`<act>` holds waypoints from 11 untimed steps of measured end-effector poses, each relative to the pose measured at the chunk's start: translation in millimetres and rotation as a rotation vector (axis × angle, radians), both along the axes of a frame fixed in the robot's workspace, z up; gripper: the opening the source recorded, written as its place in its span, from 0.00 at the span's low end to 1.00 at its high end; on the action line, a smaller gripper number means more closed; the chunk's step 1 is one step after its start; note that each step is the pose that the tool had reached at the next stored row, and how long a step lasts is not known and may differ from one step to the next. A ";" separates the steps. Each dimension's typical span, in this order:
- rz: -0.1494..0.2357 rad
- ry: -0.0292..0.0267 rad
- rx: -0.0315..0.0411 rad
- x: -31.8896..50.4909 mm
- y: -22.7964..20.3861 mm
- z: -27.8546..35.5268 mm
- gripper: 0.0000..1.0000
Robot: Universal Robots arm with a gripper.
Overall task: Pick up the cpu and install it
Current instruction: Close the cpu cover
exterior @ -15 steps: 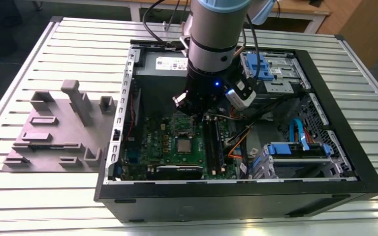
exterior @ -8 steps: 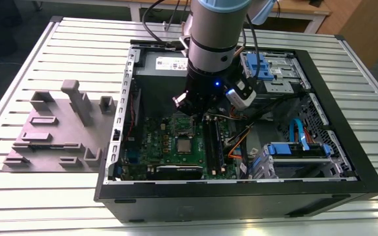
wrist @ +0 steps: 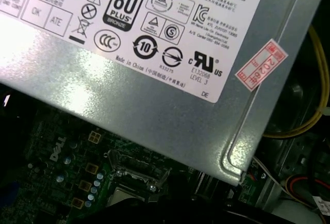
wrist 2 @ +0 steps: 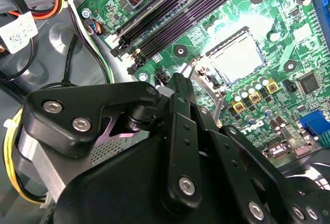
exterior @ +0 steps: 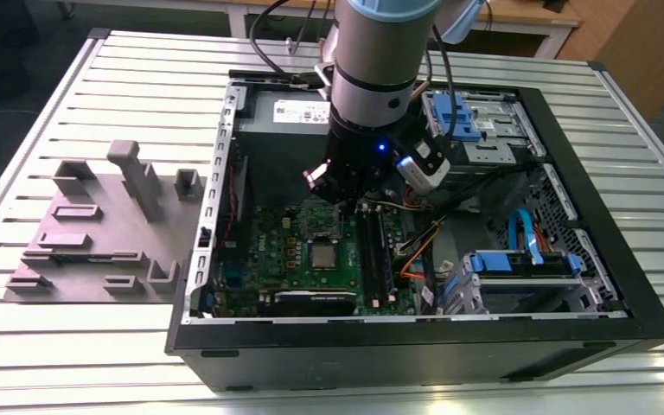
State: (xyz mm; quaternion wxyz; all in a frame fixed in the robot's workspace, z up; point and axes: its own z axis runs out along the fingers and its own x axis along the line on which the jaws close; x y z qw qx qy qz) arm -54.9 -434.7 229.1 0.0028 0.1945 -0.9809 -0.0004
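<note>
The cpu sat flat in the metal-framed socket on the green motherboard, apart from the gripper, which hung above the board nearby. Its jaws were together, with nothing between them.

I see my arm standing almost upright, wrist turned straight down, the gripper at its lower end

High exterior view overlooks case; both wrist views hug motherboard.
</note>
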 end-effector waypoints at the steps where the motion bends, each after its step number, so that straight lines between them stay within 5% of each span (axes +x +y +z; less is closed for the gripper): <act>1: 0.000 0.0000 0.0000 0.0 0.0 0.0 0.10; 11: 0.001 0.0000 0.0000 0.0 0.0 0.0 0.10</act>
